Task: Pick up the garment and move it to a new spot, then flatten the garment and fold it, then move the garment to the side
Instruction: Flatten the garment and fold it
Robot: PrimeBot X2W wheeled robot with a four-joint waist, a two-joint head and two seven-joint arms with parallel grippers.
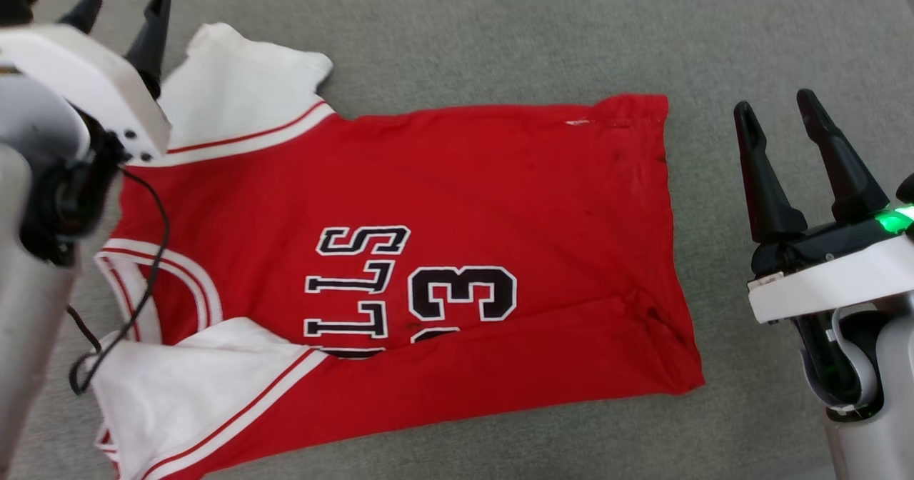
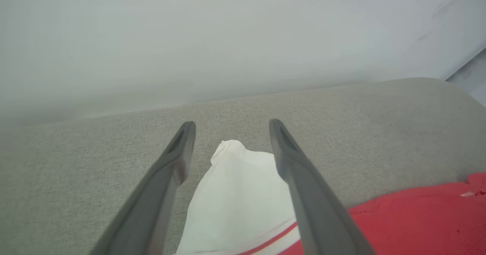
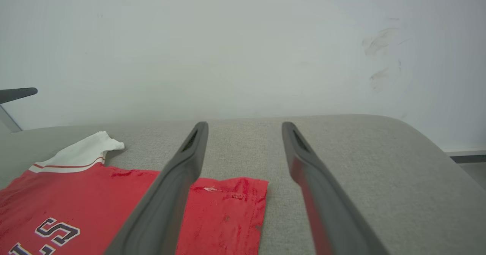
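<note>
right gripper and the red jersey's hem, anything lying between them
Nothing: the head view shows just a bare strip of grey fabric surface between the open right gripper and the hem of the garment.

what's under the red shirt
The shirt lies spread on a grey fabric surface, which shows beyond its edges. Anything directly beneath the cloth is covered. Its near edge is folded over part of the lettering.
</note>
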